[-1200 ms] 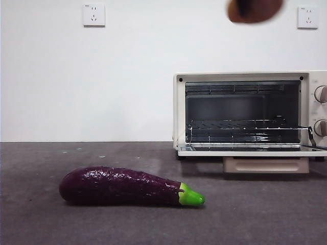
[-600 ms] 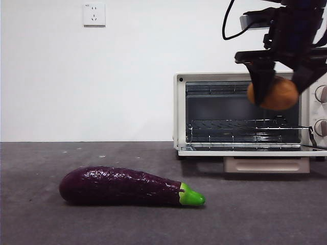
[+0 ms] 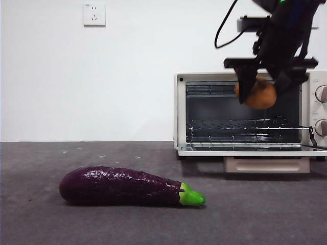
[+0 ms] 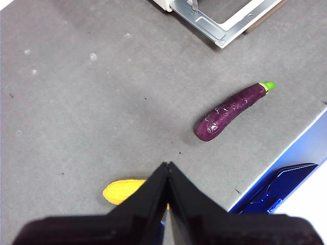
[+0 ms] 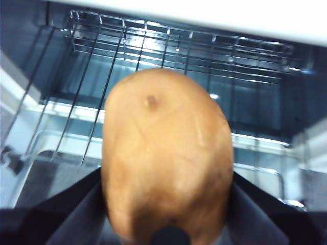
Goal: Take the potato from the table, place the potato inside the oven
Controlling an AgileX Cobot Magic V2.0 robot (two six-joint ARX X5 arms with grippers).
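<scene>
Right gripper (image 3: 258,87) is clamped on the potato (image 3: 257,93), jaws pressed to both sides of it. It hangs in the air in front of the oven (image 3: 245,113), level with the upper part of the cavity, at about 2 o'clock in the front view. The right wrist view shows the potato (image 5: 166,155) filling the middle, with the wire rack (image 5: 168,56) behind it and the jaws dark on either side.

The oven door (image 3: 253,151) is folded down flat, and the rack (image 3: 245,127) sits at mid height inside. Two round knobs (image 3: 321,94) are on the panel at 3 o'clock.

Left gripper (image 4: 167,176): jaws closed tip to tip, holding nothing, high over the table (image 4: 92,117). Below it are an eggplant (image 4: 232,109) at 2 o'clock and a yellow corn cob (image 4: 125,191) just beside the jaw tips at 7 o'clock, partly hidden. A corner of the open oven door (image 4: 219,23) shows at 12 o'clock. There is a blue object (image 4: 276,186) off the table edge at 4 o'clock; I can't tell what it is.

Surface: dark grey, matte and rough, with a few pale specks. In the front view the eggplant (image 3: 127,186) lies flat at 7 o'clock with its green tip toward the oven, well apart from it.

Room: plain white wall (image 3: 92,81) with a wall socket (image 3: 94,15) at 11 o'clock.
</scene>
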